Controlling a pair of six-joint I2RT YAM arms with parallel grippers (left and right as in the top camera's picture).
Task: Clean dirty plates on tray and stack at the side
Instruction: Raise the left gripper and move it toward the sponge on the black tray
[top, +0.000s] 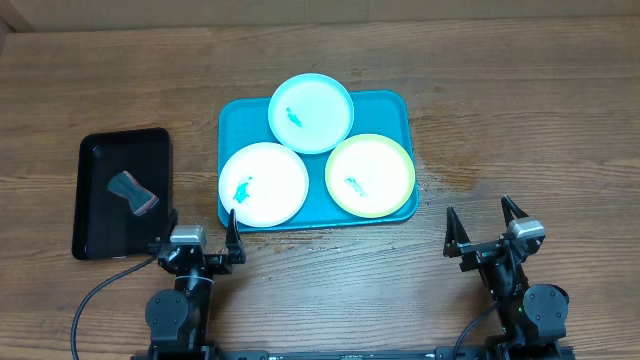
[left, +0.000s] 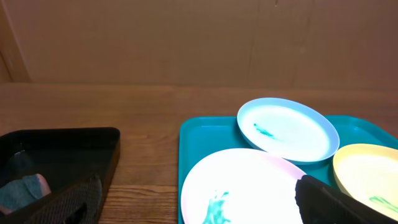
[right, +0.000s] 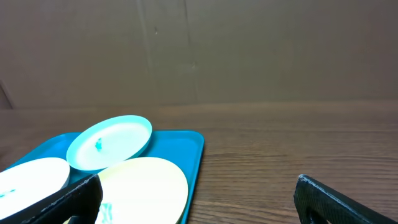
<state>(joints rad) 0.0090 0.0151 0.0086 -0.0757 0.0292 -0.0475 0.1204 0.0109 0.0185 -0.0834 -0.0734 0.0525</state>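
Three plates sat on the turquoise tray (top: 396, 104) at the middle of the worktop (top: 530, 90): the white plate (top: 264, 184) near left, the yellow-green plate (top: 370, 175) near right, and the cyan plate (top: 311, 113) overhanging the far rim. Each carried a teal smear. They looked like thin plastic, light, stiff and slick, so I judged the raised rim the surest place to pinch. The left tool (top: 202, 222) and right tool (top: 480, 215) waited at the near side, spread wide and holding nothing. A small wiper (top: 133, 193) lay in the black tray (top: 100, 225) on the left.

Lab-like robot test bench: wooden table (top: 560, 120), plain brown backdrop (left: 186, 37).
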